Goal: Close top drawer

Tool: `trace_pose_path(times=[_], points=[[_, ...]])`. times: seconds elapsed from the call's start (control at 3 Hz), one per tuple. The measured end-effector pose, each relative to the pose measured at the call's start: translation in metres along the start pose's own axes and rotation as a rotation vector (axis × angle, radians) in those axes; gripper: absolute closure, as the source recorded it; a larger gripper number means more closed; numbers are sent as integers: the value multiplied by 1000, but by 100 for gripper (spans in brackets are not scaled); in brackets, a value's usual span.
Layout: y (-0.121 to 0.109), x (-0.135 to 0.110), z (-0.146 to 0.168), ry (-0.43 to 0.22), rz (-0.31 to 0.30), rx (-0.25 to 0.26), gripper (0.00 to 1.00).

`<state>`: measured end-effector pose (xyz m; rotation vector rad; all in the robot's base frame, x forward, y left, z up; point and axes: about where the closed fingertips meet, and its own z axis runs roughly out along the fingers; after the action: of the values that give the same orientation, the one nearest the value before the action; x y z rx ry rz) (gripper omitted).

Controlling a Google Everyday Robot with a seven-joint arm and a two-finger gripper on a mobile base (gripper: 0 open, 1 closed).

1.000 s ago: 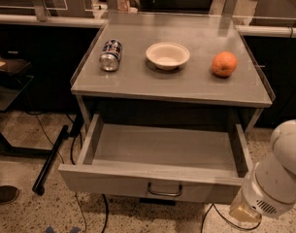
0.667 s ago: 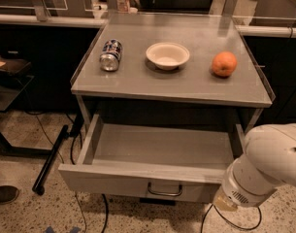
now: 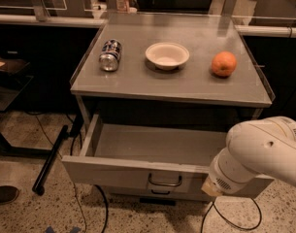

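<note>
Grey top drawer is noted pulled well out at 6 o'clock, below the worktop. The gripper is placed at the front's right end, 5 o'clock, apparently for pushing inward. Whether it is spread or closed cannot be told.

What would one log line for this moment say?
top drawer: open | pincer: at drawer front, right of handle | cabinet top: can, bowl, orange
</note>
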<state>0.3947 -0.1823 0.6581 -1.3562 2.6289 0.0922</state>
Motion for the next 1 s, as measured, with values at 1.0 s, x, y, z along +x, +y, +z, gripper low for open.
trace_pose_path(times=[1.0], points=[[-35, -31, 2, -14, 3, 67, 100]])
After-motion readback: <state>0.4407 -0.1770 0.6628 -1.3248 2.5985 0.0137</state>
